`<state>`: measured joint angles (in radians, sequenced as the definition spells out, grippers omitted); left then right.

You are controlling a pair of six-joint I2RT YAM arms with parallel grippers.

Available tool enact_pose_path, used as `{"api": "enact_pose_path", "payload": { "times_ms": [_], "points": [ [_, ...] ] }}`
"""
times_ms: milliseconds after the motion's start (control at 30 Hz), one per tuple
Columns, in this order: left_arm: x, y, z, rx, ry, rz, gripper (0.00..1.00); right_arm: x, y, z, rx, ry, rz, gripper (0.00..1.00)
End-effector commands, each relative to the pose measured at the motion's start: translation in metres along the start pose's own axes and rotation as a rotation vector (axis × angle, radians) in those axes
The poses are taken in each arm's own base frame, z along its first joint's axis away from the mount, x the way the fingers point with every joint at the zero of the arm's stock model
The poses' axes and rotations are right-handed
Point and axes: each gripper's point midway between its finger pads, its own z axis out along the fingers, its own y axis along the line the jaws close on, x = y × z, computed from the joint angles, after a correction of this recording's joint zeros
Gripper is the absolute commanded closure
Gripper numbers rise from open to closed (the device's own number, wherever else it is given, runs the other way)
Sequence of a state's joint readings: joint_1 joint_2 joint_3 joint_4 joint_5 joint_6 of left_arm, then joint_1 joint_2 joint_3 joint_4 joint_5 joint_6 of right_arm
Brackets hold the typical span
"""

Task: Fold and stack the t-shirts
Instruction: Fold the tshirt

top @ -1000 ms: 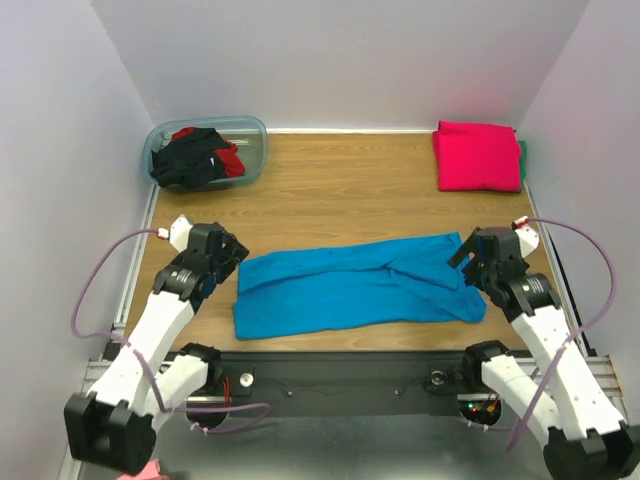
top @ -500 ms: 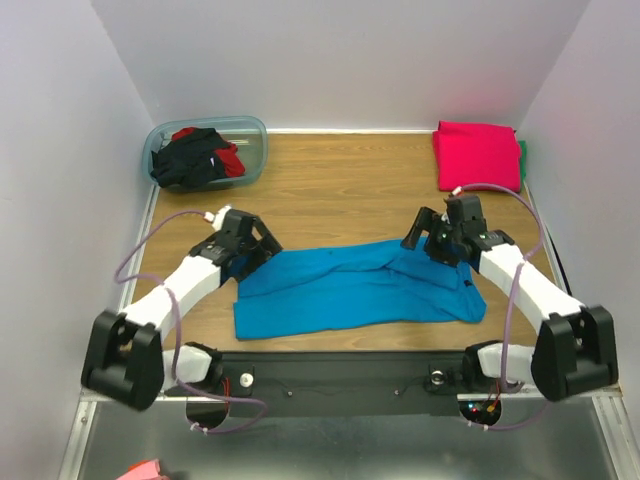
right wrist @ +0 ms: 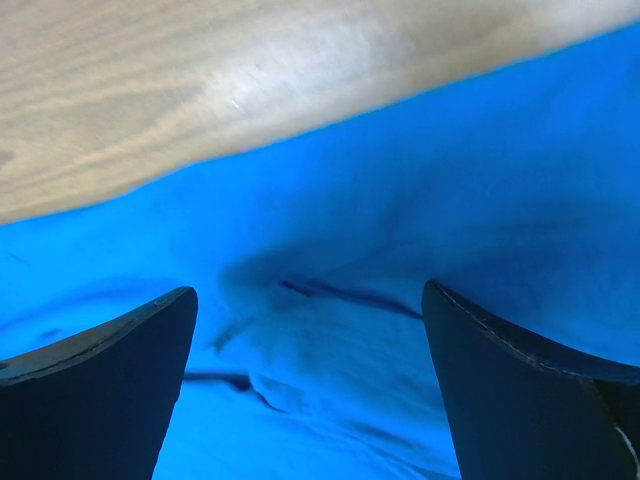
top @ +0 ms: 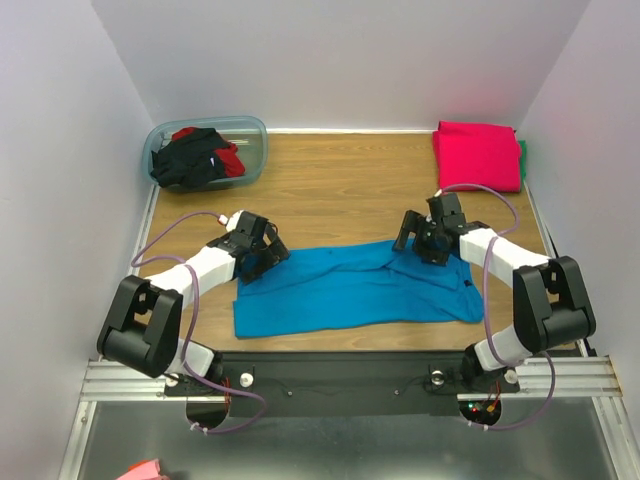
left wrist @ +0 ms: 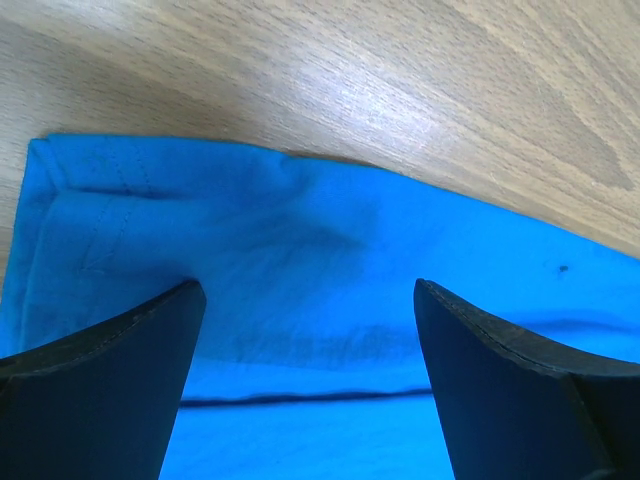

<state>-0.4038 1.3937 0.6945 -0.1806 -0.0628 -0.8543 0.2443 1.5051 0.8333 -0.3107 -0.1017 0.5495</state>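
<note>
The left tool [left wrist: 305,290] is released, its fingers spread wide over the far left corner of the blue shirt [top: 355,285], with a stitched hem just beside one finger. The right tool [right wrist: 310,295] is also spread open and empty, over a creased, bunched patch at the shirt's far right end.

The shirt lies as a long band across the counter [top: 340,190], close to the near edge, and appears to be doubled over.

The main risks, as I judge them:
- **Single layer:** either tool may close on the top layer only, so the layers peel apart when lifted.
- **Bunched cloth:** the right tool may catch the wrinkle rather than the edge, which would drag the fold crooked.
- **Slipping hem:** the left tool sits near the shirt's corner, so a shallow bite could slip off the hem.
- **Uneven pull:** if the two tools grip or lift unequally, the band would skew.

A folded pink shirt [top: 478,155] waits in the far right corner. A black shirt [top: 190,160] sits in the tub [top: 250,122] at the far left corner, well apart from both tools.
</note>
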Motion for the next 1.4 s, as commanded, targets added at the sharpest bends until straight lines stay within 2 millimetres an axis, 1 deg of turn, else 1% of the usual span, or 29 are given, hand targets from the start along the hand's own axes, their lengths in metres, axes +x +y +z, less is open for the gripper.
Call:
{"api": "enact_pose_path", "payload": {
  "times_ms": [0,33,67,200,300,367,433,500,600,633,667,700,767,833,933,967,1033,1067,1133,1200,1233,1300,1367],
  "points": [
    [0.007,0.029,0.011,-0.096,0.004,0.013,0.02,0.002,0.005,-0.012,-0.038,-0.044,-0.012,0.00],
    [0.009,0.031,0.012,-0.102,0.009,0.012,0.02,0.004,0.004,-0.014,-0.043,-0.046,-0.008,0.01],
    [0.009,0.032,0.013,-0.102,0.008,0.011,0.02,0.002,0.006,-0.019,-0.053,-0.060,-0.005,0.04],
    [0.014,0.033,0.016,-0.096,0.018,0.014,0.02,0.003,0.001,-0.017,-0.033,-0.062,-0.017,0.08],
    [0.015,0.036,0.016,-0.105,0.022,0.013,0.02,-0.002,0.004,-0.017,-0.038,-0.072,-0.017,0.12],
    [0.015,0.037,0.017,-0.108,0.021,0.012,0.02,-0.012,0.009,-0.019,-0.042,-0.091,-0.020,0.17],
    [0.015,0.037,0.017,-0.109,0.020,0.014,0.02,-0.014,0.011,-0.015,-0.039,-0.086,-0.022,0.18],
    [0.015,0.036,0.016,-0.106,0.020,0.013,0.02,-0.019,0.014,-0.012,-0.039,-0.086,-0.022,0.23],
    [0.016,0.035,0.017,-0.104,0.024,0.013,0.02,-0.021,0.018,-0.007,-0.036,-0.076,-0.030,0.27],
    [0.016,0.036,0.016,-0.104,0.024,0.013,0.02,-0.021,0.019,-0.004,-0.034,-0.071,-0.045,0.31],
    [0.016,0.036,0.017,-0.104,0.023,0.013,0.02,-0.019,0.018,-0.001,-0.027,-0.063,-0.048,0.35],
    [0.015,0.036,0.016,-0.106,0.020,0.015,0.02,-0.018,0.019,0.001,-0.026,-0.057,-0.051,0.35],
    [0.016,0.037,0.017,-0.109,0.022,0.014,0.02,-0.011,0.022,0.002,-0.033,-0.039,-0.059,0.40],
    [0.016,0.036,0.016,-0.105,0.023,0.012,0.01,-0.003,0.021,0.003,-0.028,-0.029,-0.062,0.48],
    [0.016,0.037,0.016,-0.106,0.020,0.012,0.02,0.006,0.021,0.001,-0.030,-0.021,-0.074,0.66],
    [0.017,0.038,0.016,-0.110,0.023,0.011,0.02,0.009,0.021,0.000,-0.030,-0.018,-0.076,0.76],
    [0.016,0.037,0.015,-0.109,0.020,0.009,0.02,0.010,0.020,-0.005,-0.030,-0.031,-0.061,0.82],
    [0.016,0.038,0.015,-0.110,0.021,0.009,0.02,0.013,0.017,-0.005,-0.022,-0.031,-0.058,0.88],
    [0.016,0.038,0.015,-0.109,0.020,0.009,0.02,0.013,0.018,-0.013,-0.033,-0.050,-0.054,0.93],
    [0.015,0.038,0.014,-0.110,0.017,0.009,0.02,0.021,0.015,-0.017,-0.033,-0.038,-0.045,0.98],
    [0.014,0.036,0.013,-0.106,0.014,0.009,0.02,0.022,0.019,-0.023,-0.054,-0.046,-0.038,0.98],
    [0.012,0.036,0.012,-0.106,0.008,0.008,0.02,0.033,0.014,-0.026,-0.053,-0.036,-0.028,0.98],
    [0.010,0.035,0.011,-0.105,0.000,0.008,0.02,0.037,0.016,-0.035,-0.074,-0.046,-0.008,0.98]
  ]
}}
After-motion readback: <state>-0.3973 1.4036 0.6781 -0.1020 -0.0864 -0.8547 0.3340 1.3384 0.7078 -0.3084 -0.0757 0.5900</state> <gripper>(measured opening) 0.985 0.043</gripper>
